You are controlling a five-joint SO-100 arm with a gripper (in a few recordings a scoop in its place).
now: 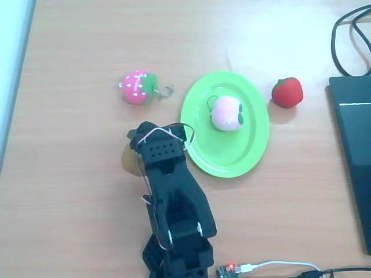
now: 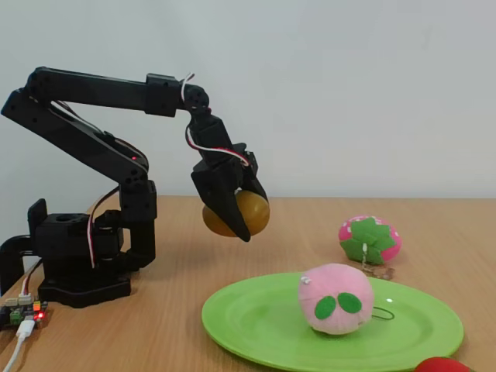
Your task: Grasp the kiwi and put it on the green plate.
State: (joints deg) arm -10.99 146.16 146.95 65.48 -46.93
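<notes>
In the fixed view the brown-olive kiwi [image 2: 252, 211] hangs clear above the table, with my gripper [image 2: 239, 223] shut on it. From overhead, part of the kiwi [image 1: 127, 159] peeks out left of the black wrist. The lime-green plate [image 1: 232, 156] lies just right of the wrist. In the fixed view the plate [image 2: 256, 318] is lower and to the right of the held kiwi. A pale pink peach [image 1: 227, 113] rests on the plate's far half.
A pink-and-green strawberry [image 1: 139, 87] lies left of the plate, a red fruit [image 1: 287, 92] to its right. A dark laptop [image 1: 353, 156] and cables [image 1: 348, 35] occupy the right edge. The arm's base and a controller board [image 1: 229, 269] sit at the bottom.
</notes>
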